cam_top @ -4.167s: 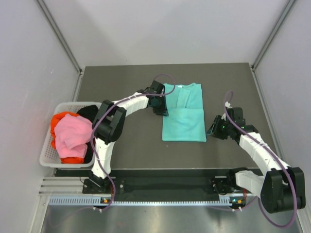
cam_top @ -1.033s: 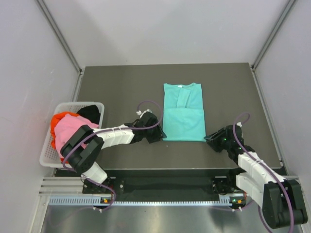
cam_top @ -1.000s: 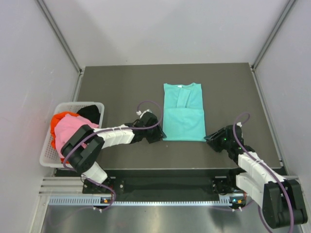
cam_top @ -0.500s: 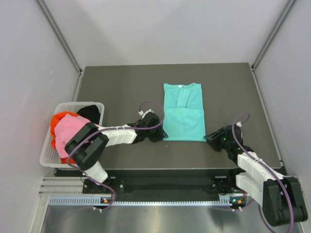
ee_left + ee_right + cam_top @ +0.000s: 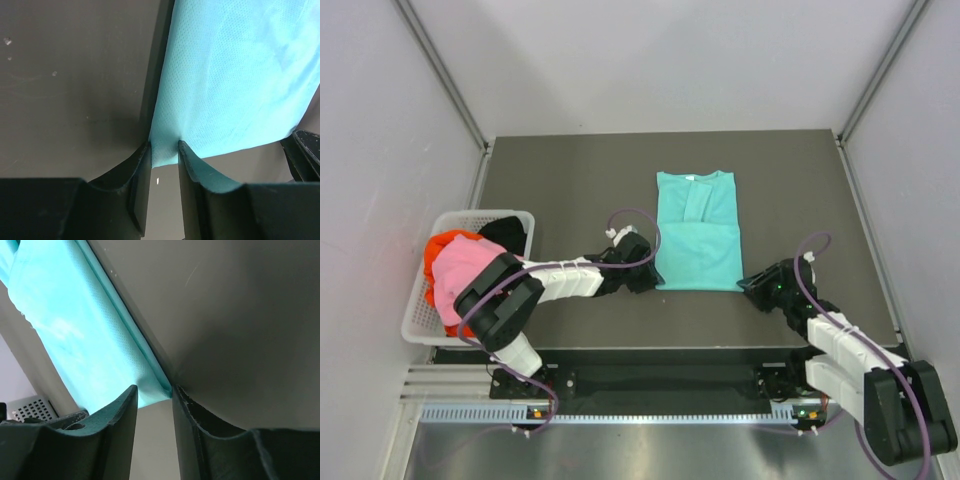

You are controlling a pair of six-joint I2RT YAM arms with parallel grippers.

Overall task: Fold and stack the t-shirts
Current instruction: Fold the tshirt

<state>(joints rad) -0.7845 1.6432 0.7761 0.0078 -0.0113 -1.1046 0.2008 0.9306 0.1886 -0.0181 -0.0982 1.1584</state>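
Shirt: the teal cloth short-sleeved t-shirt (image 5: 696, 235) lies part-folded in the middle of the dark surface (image 5: 570, 180), collar at the far end.
Left side: the left gripper (image 5: 164, 150) is closing its jaws on the near left corner.
Right side: the right gripper (image 5: 152, 390) is closing its jaws on the near right corner.
Waiting: a pink t-shirt (image 5: 465, 275), a red-orange t-shirt (image 5: 448, 243) and a black t-shirt (image 5: 502, 231) are heaped in the white plastic lattice basket (image 5: 415, 325), well apart to the left.
Risk: you are about to grip only thin edge cloth. Lift unevenly and a corner may slip free or the fold may skew. A pinch on the top layer alone would leave the lower layers behind.
Writing: none readable.
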